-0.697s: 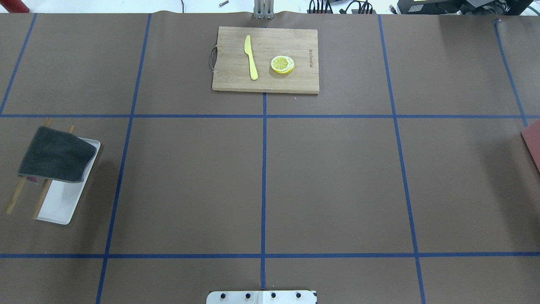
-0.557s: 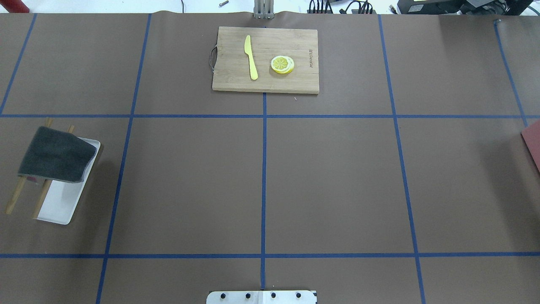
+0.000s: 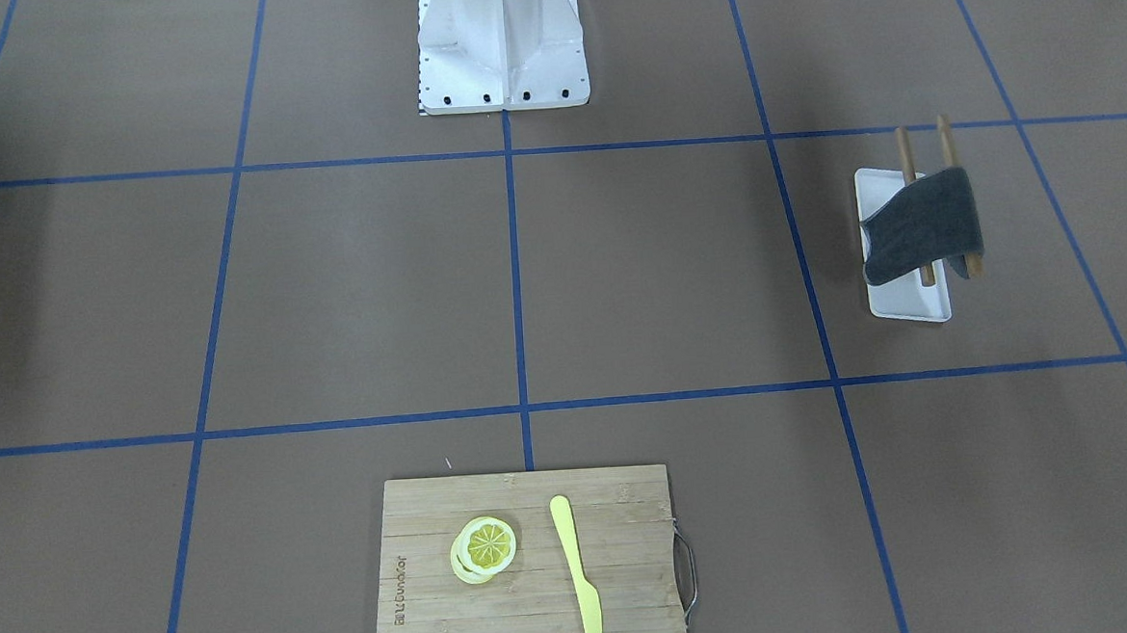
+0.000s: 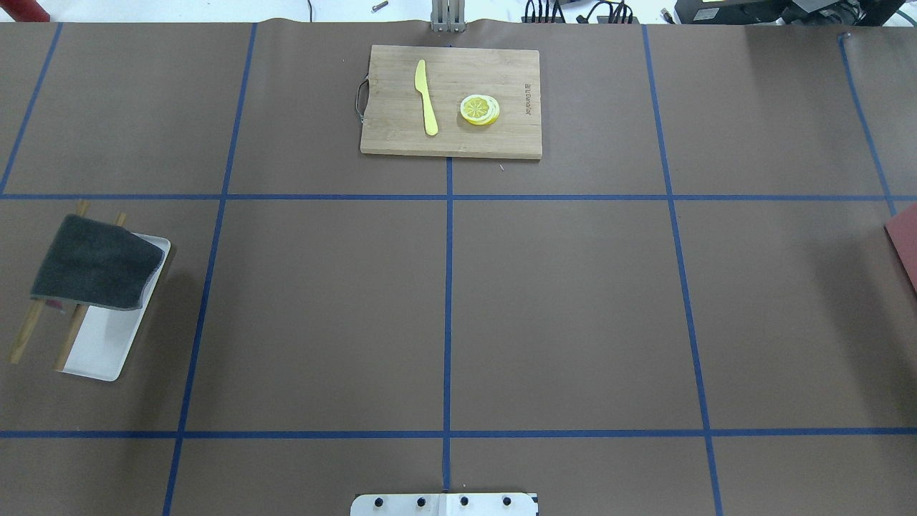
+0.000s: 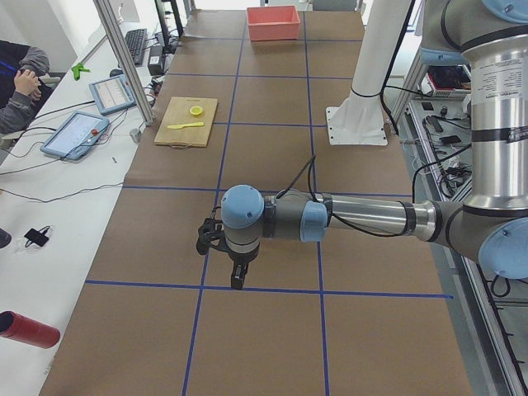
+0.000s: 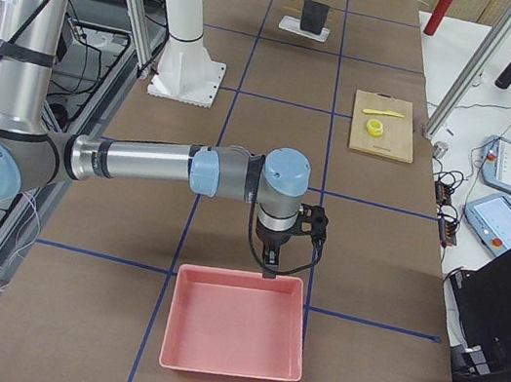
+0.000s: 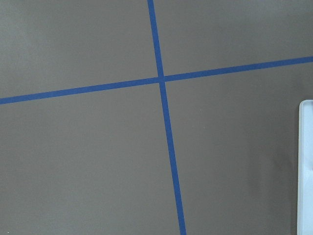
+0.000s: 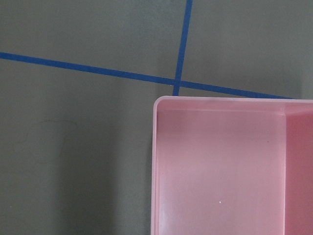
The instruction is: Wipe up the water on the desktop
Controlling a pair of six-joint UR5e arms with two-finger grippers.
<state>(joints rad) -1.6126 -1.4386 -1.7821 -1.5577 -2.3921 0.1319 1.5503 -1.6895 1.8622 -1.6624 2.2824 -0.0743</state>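
Note:
The brown desktop (image 4: 573, 308) with its blue tape grid fills the overhead view, and I see no water on it. A dark grey cloth (image 4: 93, 264) hangs over a wooden rack (image 4: 25, 337) above a white tray (image 4: 100, 351) at the left; it also shows in the front-facing view (image 3: 920, 222). My left gripper (image 5: 237, 276) shows only in the exterior left view, pointing down over the desktop; I cannot tell its state. My right gripper (image 6: 270, 263) shows only in the exterior right view, above a pink bin's (image 6: 231, 330) far rim; state unclear.
A bamboo cutting board (image 4: 451, 140) at the far middle carries a yellow knife (image 4: 426, 97) and lemon slices (image 4: 479, 110). The robot's white base (image 3: 501, 40) stands at the near middle. The pink bin's corner (image 4: 904, 247) shows at the right edge.

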